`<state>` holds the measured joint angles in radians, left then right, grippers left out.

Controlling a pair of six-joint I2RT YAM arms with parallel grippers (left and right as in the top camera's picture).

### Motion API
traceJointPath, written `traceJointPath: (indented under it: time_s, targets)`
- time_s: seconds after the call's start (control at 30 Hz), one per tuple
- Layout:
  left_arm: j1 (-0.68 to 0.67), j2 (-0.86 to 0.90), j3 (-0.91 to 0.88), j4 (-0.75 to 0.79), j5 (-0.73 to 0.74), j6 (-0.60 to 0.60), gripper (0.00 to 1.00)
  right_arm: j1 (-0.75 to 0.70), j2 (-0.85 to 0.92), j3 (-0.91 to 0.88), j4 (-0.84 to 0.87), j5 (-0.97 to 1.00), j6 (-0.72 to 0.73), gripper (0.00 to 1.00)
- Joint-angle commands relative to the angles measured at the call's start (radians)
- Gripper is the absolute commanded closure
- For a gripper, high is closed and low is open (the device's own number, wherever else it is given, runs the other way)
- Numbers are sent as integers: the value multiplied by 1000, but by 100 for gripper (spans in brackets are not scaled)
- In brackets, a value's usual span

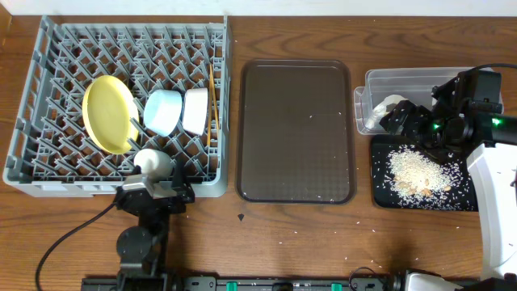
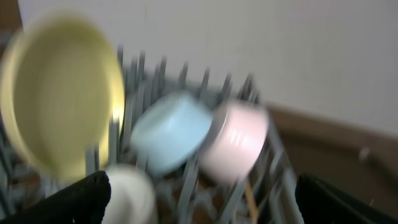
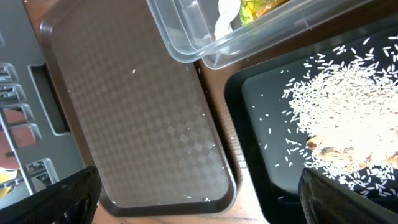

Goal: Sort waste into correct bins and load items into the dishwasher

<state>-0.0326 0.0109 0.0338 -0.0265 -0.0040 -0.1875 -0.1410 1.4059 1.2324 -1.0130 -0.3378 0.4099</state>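
The grey dish rack (image 1: 48, 97) holds the yellow plate (image 1: 109, 113), light blue bowl (image 1: 163, 111), pink bowl (image 1: 195, 111), chopsticks (image 1: 212, 101) and, near its front edge, the cream cup (image 1: 152, 162). My left gripper (image 1: 157, 186) is at the rack's front, open. In the blurred left wrist view the cup (image 2: 132, 194) sits just inside the left finger of the gripper (image 2: 199, 208). My right gripper (image 1: 397, 121) hangs open and empty over the near edge of the clear tub (image 1: 404, 81), which holds the white paper (image 3: 225, 15) and the wrapper (image 3: 261, 7). Rice (image 1: 416, 171) lies on the black tray (image 1: 384, 194).
The dark brown serving tray (image 1: 295, 129) lies between the rack and the bins, with a few stray grains on it. Loose grains dot the wooden table in front of the trays. A cable runs from the left gripper to the table's front.
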Motion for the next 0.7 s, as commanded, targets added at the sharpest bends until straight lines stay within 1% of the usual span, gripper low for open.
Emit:
traceJointPath:
  time_s: [0.0,0.03,0.07,0.2,0.67]
  targets:
    - [2,-9,-30,-15,-5,-10,4,11,-9,9,0,-3,4,1]
    - [2,-9,-30,-16,-4,-11,3,11,-9,9,0,-3,4,1]
    - [2,-9,-30,-14,-4,-10,0,11,-9,9,0,-3,4,1]
    - [2,-5,-30,-46,-5,-10,0,11,-9,9,0,-3,4,1]
    - [2,0,-30,-46,-5,-10,0,11,-9,9,0,-3,4,1]
